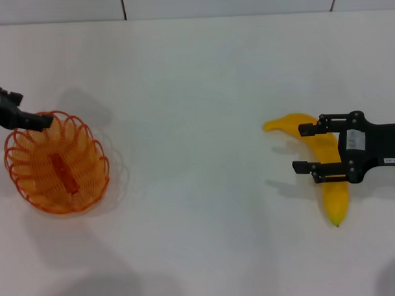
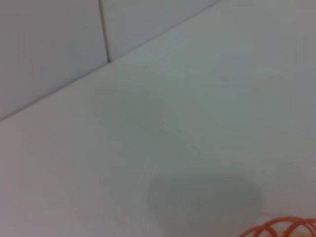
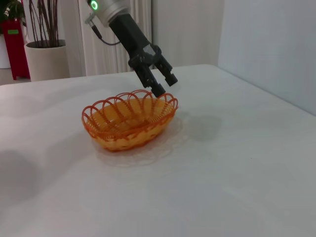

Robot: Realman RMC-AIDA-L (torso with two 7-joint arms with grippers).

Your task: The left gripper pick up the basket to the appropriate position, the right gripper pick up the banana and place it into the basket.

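The orange wire basket [image 1: 55,163] rests on the white table at the left; its scalloped rim [image 2: 281,229] just shows in the left wrist view. My left gripper [image 1: 44,119] sits at the basket's far rim. The right wrist view shows the left gripper [image 3: 165,85] open, with one fingertip [image 3: 159,91] touching the basket [image 3: 129,121] at its rim. The yellow banana [image 1: 334,195] lies on the table at the right. My right gripper [image 1: 299,147] hovers open over the banana's middle, both fingers reaching across above it.
The white table [image 1: 195,89] ends at a tiled wall [image 1: 179,2] behind. Far off in the right wrist view, a potted plant [image 3: 47,57] and a red object [image 3: 15,47] stand beyond the table.
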